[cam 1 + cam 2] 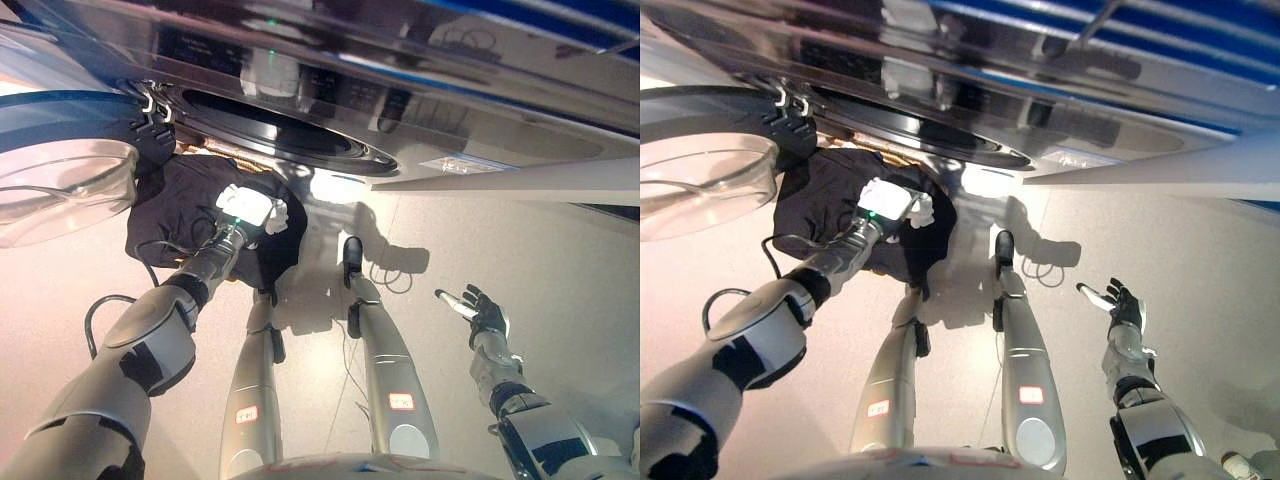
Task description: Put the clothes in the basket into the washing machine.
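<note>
A dark garment hangs bunched just below the washing machine's round drum opening, its top edge near the lower rim. My left hand reaches up from the lower left and is pressed into the garment's right side, its white-tipped fingers spread over the cloth. My right hand hovers low on the right, well away from the machine, with straight fingers that hold nothing. A basket's woven rim shows beside the garment in either view.
The machine's round glass door stands swung open on the left, close beside the garment. The silver front panel of the machine fills the top of the view. Pale floor lies beneath on the right.
</note>
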Controlling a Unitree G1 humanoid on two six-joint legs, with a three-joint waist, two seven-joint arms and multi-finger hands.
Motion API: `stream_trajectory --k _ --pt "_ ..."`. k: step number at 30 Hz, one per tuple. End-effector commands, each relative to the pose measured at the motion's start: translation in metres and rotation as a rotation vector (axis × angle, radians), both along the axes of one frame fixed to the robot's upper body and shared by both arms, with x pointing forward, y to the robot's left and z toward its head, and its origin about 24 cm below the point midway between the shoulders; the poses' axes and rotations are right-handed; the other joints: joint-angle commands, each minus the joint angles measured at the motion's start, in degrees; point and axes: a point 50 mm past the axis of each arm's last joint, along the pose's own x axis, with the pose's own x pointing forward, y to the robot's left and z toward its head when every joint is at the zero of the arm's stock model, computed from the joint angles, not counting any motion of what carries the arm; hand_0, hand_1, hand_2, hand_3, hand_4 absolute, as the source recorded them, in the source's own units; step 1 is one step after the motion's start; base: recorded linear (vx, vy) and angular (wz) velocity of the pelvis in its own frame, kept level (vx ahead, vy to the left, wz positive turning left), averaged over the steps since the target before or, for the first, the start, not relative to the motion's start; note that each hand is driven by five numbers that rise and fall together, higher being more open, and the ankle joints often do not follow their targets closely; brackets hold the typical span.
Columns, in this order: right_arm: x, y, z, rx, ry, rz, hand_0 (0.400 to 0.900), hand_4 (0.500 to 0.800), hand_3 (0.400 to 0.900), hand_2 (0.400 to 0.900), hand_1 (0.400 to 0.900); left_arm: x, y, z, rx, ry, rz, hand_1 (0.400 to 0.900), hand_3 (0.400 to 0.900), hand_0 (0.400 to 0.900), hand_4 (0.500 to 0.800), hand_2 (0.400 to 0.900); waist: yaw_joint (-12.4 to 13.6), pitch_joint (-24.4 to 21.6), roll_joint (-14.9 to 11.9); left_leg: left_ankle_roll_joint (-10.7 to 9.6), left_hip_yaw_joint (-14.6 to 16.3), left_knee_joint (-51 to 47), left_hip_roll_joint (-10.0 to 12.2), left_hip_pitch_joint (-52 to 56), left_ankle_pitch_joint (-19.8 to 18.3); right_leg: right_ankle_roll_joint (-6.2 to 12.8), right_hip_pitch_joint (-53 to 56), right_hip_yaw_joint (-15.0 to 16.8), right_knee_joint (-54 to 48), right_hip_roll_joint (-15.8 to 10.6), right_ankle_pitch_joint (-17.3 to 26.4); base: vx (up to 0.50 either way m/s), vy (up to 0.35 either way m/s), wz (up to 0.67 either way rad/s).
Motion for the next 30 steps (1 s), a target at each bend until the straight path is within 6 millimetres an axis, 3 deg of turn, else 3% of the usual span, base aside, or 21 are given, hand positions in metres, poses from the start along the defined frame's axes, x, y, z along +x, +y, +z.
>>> stream_trajectory --k 1,7,8,9,13,26,30 --pt "-0.018 -0.004 -0.010 -0.012 0.026 -0.072 0.900 0.800 0.900 0.900 0.900 0.010 0.018 0.028 0.041 -0.109 0.040 0.900 0.900 0.900 0.800 0.900 -1.5 -1.9 -1.3 1.2 1.6 9.1 -1.7 -7.8 -5.8 3.19 -2.2 -0.1 0.5 1.0 1.4 -0.01 0.007 -0.04" --pt "0.006 0.010 0.003 0.012 -0.048 -0.079 0.900 0.800 0.900 0.900 0.900 0.019 0.022 0.057 0.052 -0.181 0.068 0.900 0.900 0.900 0.800 0.900 -1.5 -2.2 -1.6 1.8 1.8 12.7 -1.7 -14.2 -6.8 3.32 -8.3 0.0 3.0 1.4 1.2 -0.01 0.005 -0.03" --pt "0.007 0.012 0.002 0.017 -0.050 -0.082 0.900 0.800 0.900 0.900 0.900 0.020 0.020 0.059 0.050 -0.186 0.066 0.845 0.845 0.845 0.767 0.845 -1.5 -2.2 -1.7 1.9 1.6 13.4 -1.8 -15.1 -7.0 3.38 -9.1 -0.1 3.5 1.4 1.1 0.00 0.000 0.00" --pt "0.008 0.014 0.002 0.022 -0.052 -0.081 0.900 0.800 0.900 0.900 0.900 0.021 0.019 0.061 0.050 -0.192 0.065 0.633 0.633 0.633 0.640 0.633 -1.5 -2.2 -1.7 2.0 1.5 14.1 -1.9 -16.0 -7.1 3.42 -10.1 -0.1 4.2 1.5 1.2 0.00 0.000 0.00" --pt "0.009 0.016 0.002 0.030 -0.064 -0.090 0.900 0.800 0.900 0.900 0.900 0.020 0.018 0.058 0.048 -0.188 0.065 0.400 0.400 0.400 0.500 0.400 -1.5 -2.9 -1.7 2.2 1.4 15.2 -1.9 -18.0 -7.4 3.28 -12.1 -0.3 5.1 1.6 1.0 0.00 0.000 0.00" --pt "0.000 0.025 -0.006 0.011 -0.043 -0.037 0.900 0.800 0.900 0.900 0.900 0.016 0.007 0.043 -0.062 -0.195 0.051 0.400 0.400 0.400 0.500 0.400 -1.9 -5.8 -1.9 1.9 0.9 11.3 -2.1 -15.0 -6.1 3.03 -9.0 -0.6 1.0 1.5 2.6 0.00 0.000 0.00" --pt "-0.002 0.027 -0.008 0.017 -0.039 -0.024 0.900 0.800 0.900 0.900 0.900 0.015 0.013 0.044 -0.229 -0.208 0.128 0.400 0.400 0.400 0.500 0.400 -1.8 -5.9 -2.1 1.3 0.9 6.7 -1.8 -9.4 -4.4 3.09 -3.6 -0.5 -2.8 1.5 3.8 0.01 -0.011 -0.02"
